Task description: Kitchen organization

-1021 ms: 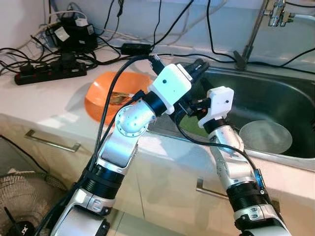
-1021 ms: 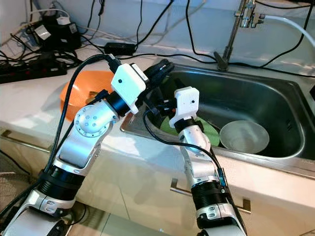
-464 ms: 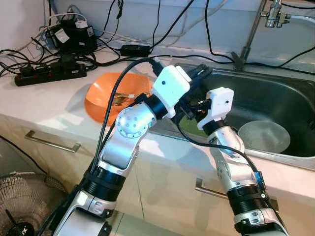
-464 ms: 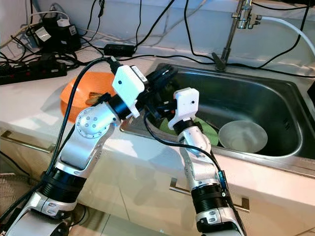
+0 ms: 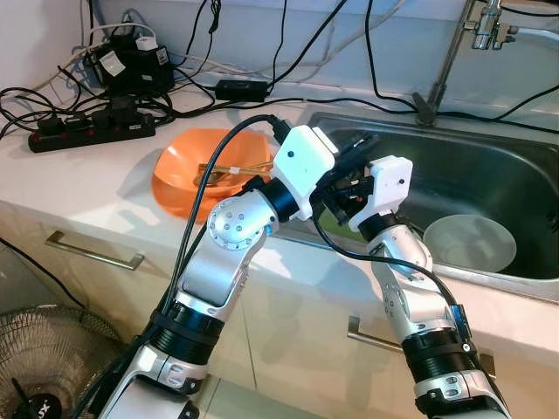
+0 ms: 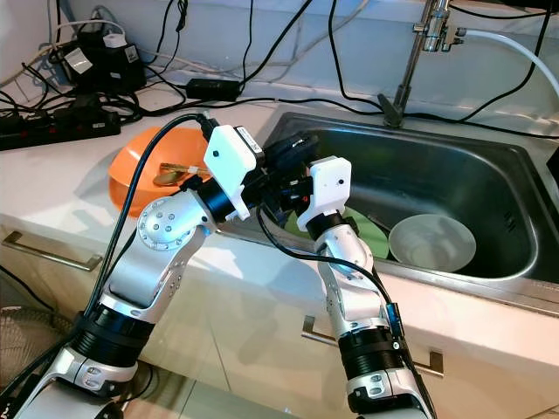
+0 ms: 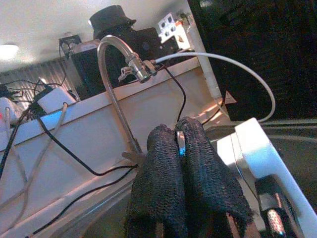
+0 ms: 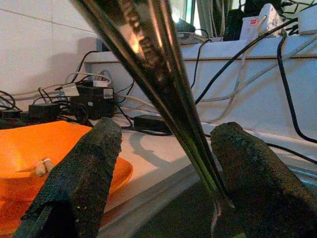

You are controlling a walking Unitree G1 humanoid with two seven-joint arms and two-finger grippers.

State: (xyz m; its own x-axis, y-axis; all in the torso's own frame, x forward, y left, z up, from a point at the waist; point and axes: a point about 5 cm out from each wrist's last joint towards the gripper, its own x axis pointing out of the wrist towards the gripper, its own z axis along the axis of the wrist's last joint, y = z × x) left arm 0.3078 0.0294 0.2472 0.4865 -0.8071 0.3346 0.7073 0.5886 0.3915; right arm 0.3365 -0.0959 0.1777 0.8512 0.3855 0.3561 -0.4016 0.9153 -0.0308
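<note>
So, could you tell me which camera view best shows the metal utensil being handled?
The right wrist view: the metal utensil runs large between the open right gripper fingers. The left wrist view shows a sliver pinched in the left gripper; the eye views barely show it.

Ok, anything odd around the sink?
Yes: a power strip and tangled cables lie on the counter beside the sink, past the orange bowl. Dishes look intact.

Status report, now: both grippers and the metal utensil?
Left gripper shut on metal utensil above sink. Right gripper open around it. Plates below; nothing in the way.
</note>
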